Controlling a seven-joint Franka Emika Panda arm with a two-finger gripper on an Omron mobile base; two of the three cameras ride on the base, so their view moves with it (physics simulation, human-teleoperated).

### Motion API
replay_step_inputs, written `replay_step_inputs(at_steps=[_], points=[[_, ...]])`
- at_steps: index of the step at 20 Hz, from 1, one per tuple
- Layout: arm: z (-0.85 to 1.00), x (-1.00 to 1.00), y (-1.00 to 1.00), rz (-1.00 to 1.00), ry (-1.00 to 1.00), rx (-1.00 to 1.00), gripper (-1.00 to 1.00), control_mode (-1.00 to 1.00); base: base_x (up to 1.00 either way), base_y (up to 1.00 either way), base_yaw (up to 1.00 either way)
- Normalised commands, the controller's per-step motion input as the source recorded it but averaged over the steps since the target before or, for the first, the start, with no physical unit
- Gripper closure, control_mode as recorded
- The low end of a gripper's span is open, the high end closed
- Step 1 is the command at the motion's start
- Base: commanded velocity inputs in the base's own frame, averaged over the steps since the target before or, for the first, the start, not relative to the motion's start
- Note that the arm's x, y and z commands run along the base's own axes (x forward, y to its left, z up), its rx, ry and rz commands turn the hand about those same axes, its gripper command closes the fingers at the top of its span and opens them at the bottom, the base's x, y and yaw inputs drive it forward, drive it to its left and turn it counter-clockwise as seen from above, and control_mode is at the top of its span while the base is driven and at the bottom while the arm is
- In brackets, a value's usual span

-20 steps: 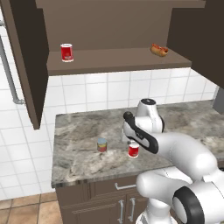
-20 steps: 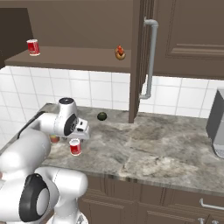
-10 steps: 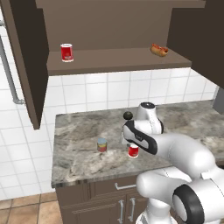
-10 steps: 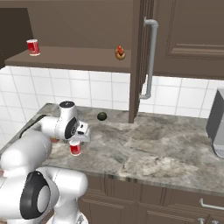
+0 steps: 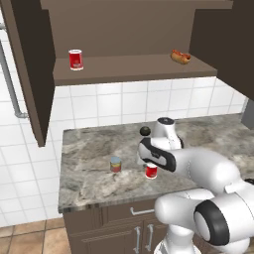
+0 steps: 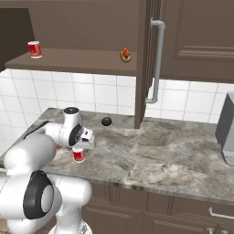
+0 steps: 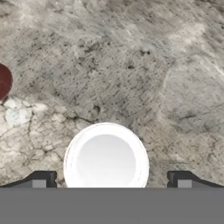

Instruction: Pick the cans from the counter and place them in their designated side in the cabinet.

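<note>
A red can with a white rim (image 5: 151, 171) stands on the counter (image 5: 89, 183) near its front edge. My gripper (image 5: 148, 159) hangs just above it, pointing down. In the hand view the can's white top (image 7: 106, 159) lies between the two fingertips (image 7: 41, 179), which stand wide apart and clear of it: the gripper (image 7: 111, 180) is open. A shorter can (image 5: 115, 163) with a blue-grey top stands to the left. The cabinet shelf (image 5: 129, 67) holds another red can (image 5: 75, 59) at its left end. From the right base view, the counter can (image 6: 78, 155) sits under the gripper (image 6: 82, 145).
A hot dog (image 5: 180, 56) lies at the right end of the shelf. A dark green round fruit (image 5: 145, 131) sits on the counter behind the arm. An open cabinet door (image 5: 27, 69) hangs at the left. A grey appliance (image 6: 226, 135) stands far right.
The hand has come down a little toward the red can on the counter. Its jaws have stayed wide. The cans have not moved.
</note>
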Motion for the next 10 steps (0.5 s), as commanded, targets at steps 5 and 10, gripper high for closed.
replay_step_inputs(at_steps=[5,10], points=[[-0.11,0.08,0.03,0.00,0.03,0.00,-1.00,-1.00,0.00,0.00,0.00],[-0.12,0.07,0.02,0.00,0.02,0.00,-1.00,-1.00,0.00,0.00,0.00]])
